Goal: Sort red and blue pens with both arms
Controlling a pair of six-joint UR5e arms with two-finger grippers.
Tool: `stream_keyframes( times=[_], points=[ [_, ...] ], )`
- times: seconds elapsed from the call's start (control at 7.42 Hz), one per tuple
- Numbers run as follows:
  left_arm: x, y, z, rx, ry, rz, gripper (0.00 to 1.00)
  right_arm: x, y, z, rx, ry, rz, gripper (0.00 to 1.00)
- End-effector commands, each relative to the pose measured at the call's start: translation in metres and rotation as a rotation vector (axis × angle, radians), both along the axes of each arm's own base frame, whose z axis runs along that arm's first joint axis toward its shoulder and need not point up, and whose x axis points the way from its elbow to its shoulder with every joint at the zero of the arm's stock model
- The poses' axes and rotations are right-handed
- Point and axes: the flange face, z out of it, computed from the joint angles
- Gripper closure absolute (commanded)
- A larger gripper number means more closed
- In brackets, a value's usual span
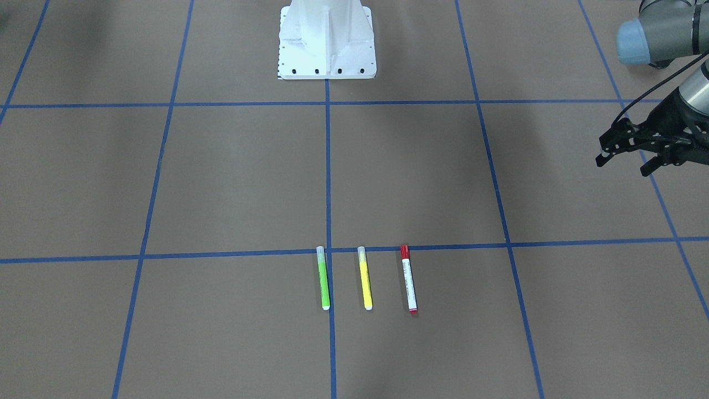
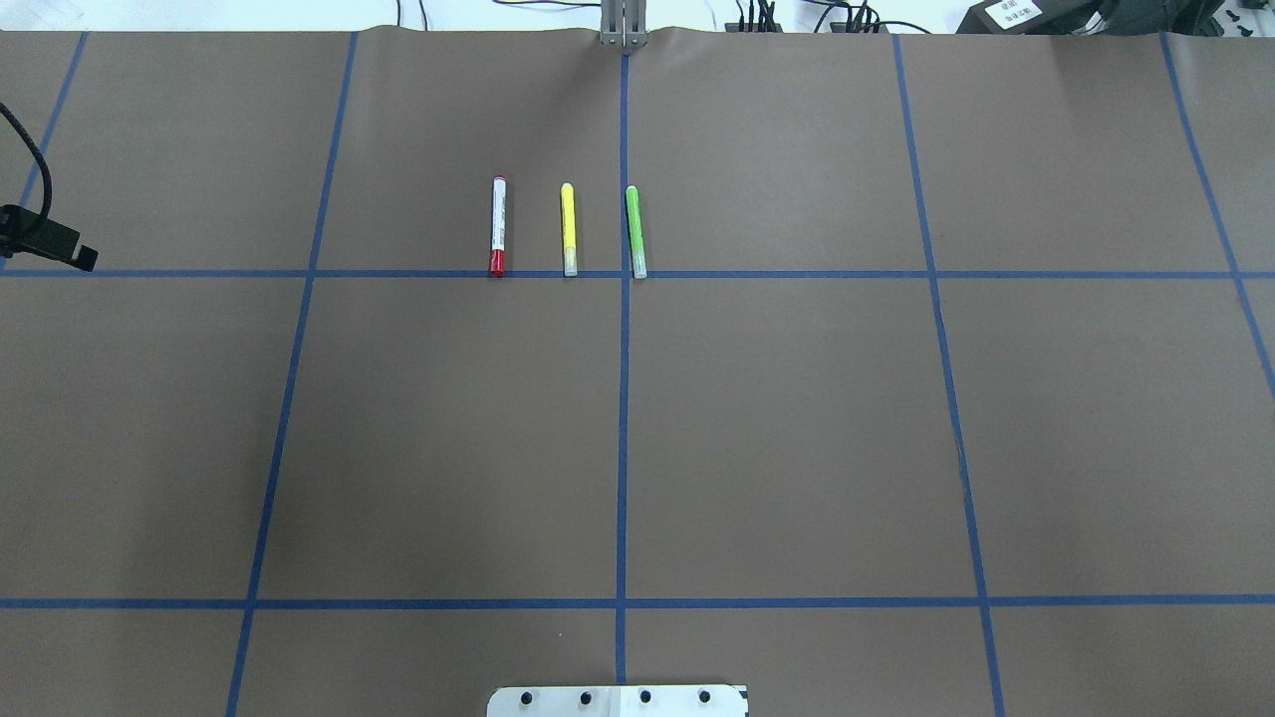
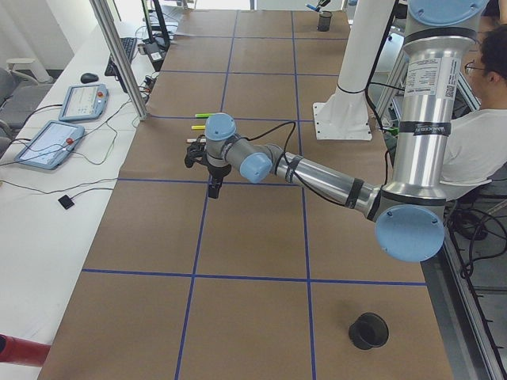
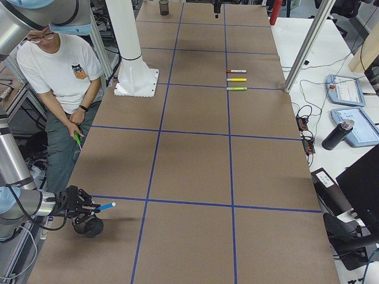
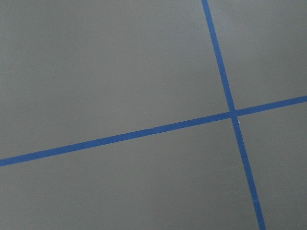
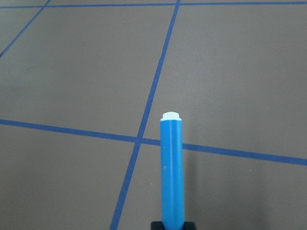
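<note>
Blue pen: we see the blue pen [image 6: 171, 172] off the table, lying nearly level, with its white end pointing away from the right gripper [image 4: 89, 206].
Right gripper: it is clenched on the blue pen, near the table's end on the robot's right, and just above a black cup [image 4: 92, 226].
Red pen: the red pen [image 2: 498, 227] lies flat on the brown table [image 2: 797, 448] on the far side from the robot. Its red cap is at a cross line of blue tape [image 2: 797, 274], and nothing touches it.
Row: the red pen lies parallel to a yellow marker [image 2: 568, 229] and a green marker [image 2: 635, 232]. The yellow one is in the middle, and the green one lies along the middle tape line.
Left gripper: the left gripper [image 1: 622, 166] hangs over the table well apart from the row, on the robot's left. Its fingers are spread and we see nothing between them.
Left arm: the left arm [image 3: 317, 174] reaches out low across the table.
Left wrist view: here we see only brown paper and two crossing tape lines.
Base: a white mount [image 1: 327, 39] stands at the robot's edge of the table.
Person: a person in a white T-shirt [image 4: 59, 77] sits beside the table, behind the robot.
</note>
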Motion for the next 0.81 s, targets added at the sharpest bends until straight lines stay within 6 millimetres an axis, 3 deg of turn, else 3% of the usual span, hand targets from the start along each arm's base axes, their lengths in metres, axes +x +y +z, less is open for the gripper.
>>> stream_keyframes(
  times=[0.0,0.67],
  points=[
    [-0.0002,0.0003,-0.0015,0.003,0.001,0.000,0.00,-0.0062,0.0016,0.0038,0.016,-0.001,0.002,1.00],
    [-0.0004,0.0010,-0.0049,-0.013,0.009,-0.019,0.00,-0.0074,0.0113,0.0032,0.015,0.005,0.000,1.00]
  ],
)
